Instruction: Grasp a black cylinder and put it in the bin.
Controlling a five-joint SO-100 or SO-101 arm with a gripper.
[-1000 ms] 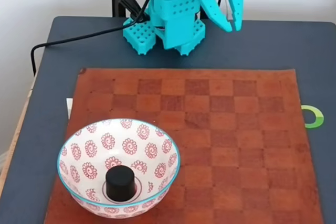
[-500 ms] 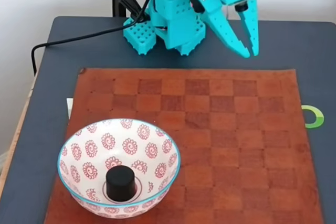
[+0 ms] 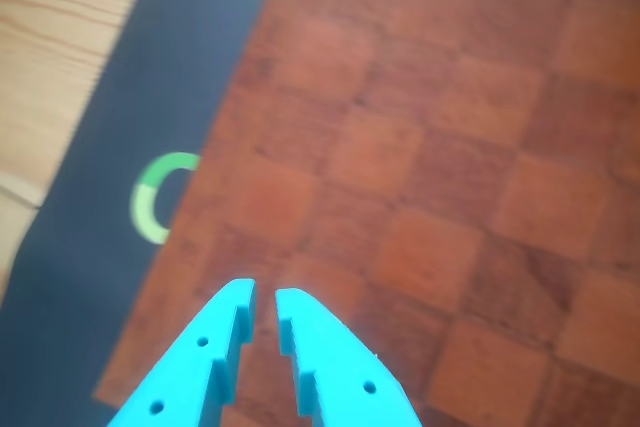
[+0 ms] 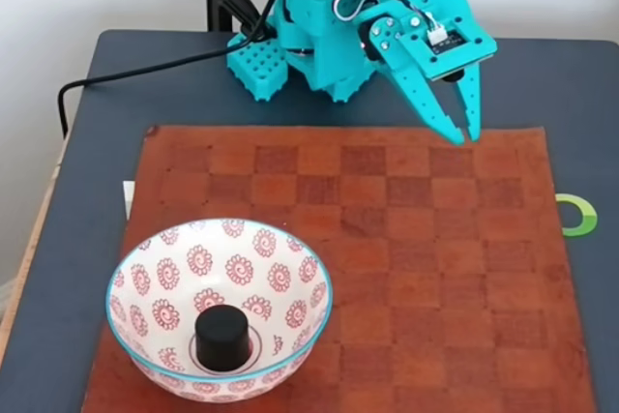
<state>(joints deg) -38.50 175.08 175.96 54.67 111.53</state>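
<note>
The black cylinder (image 4: 221, 336) stands upright in the bottom of the bin (image 4: 282, 274), a white bowl with red spiral motifs and a blue rim, at the near left of the mat in the fixed view. My turquoise gripper (image 4: 465, 134) hangs far from it, over the far right edge of the checkered mat, pointing down. Its fingers are almost together with nothing between them. In the other view the gripper (image 3: 265, 293) shows the same narrow slit above the brown squares.
A brown checkered leather mat (image 4: 406, 239) covers the dark table. A green ring mark (image 4: 578, 215) lies right of the mat, also visible as the green ring mark (image 3: 154, 197). The arm base (image 4: 309, 41), a black cable (image 4: 126, 73) and a clamp sit at the back.
The gripper has swung down and to the right, from above the base to the mat's far right edge. The cylinder and the bowl have not moved.
</note>
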